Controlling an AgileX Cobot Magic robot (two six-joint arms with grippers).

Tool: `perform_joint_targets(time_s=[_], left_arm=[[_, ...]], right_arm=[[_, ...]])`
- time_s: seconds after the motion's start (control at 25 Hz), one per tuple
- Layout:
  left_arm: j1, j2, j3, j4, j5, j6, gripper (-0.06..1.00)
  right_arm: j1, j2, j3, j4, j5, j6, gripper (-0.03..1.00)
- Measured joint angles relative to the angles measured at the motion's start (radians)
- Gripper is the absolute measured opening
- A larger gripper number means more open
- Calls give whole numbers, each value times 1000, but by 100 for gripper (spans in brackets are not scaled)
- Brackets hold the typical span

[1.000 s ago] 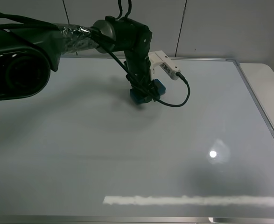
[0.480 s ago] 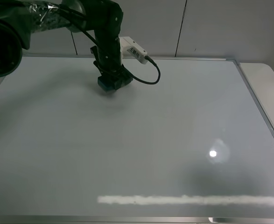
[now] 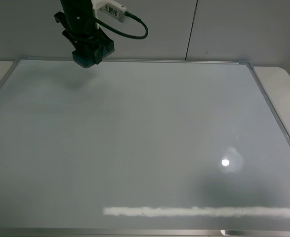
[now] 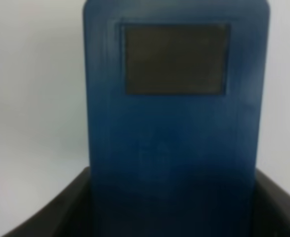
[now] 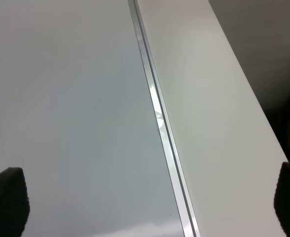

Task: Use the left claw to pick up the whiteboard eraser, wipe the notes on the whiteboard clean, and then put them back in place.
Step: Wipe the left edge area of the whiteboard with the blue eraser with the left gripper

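My left claw [image 3: 89, 55] hangs at the back left of the whiteboard [image 3: 145, 143], over its far frame edge. It is shut on the teal-blue whiteboard eraser [image 3: 87, 58], which fills the left wrist view [image 4: 174, 113] with a dark rectangular patch on its face. A white labelled box [image 3: 111, 9] and a black cable hang on the arm. No notes show on the board; only a white glare streak [image 3: 199, 212] and a light spot [image 3: 226, 162]. My right gripper [image 5: 145, 197] shows only as two dark finger tips far apart, over the board's right frame [image 5: 159, 123].
The white table [image 3: 280, 84] shows past the board's right frame and also in the right wrist view [image 5: 204, 108]. A grey panelled wall [image 3: 224, 29] stands behind the board.
My left claw has carried the eraser from the board's upper middle leftward and up off the board. The large dark arm body has left the view.
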Motion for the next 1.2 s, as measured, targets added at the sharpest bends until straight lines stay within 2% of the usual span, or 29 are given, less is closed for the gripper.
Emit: perform_joint_targets(time_s=[0.2, 0.52, 0.72, 0.92, 1.2], left_arm=[[46, -135, 142, -4, 0, -25, 55], [132, -369, 513, -11, -23, -79, 55], [194, -501, 741, -49, -162, -140, 55], [214, -524, 897, -95, -299, -178, 55], [233, -525, 1130, -109, -596, -191, 55]], right_arm=[[0, 0, 0, 0, 0, 0, 99], [0, 0, 0, 0, 0, 0, 99], [0, 0, 0, 0, 0, 0, 99], [0, 0, 0, 0, 0, 0, 99], [0, 0, 0, 0, 0, 0, 99]])
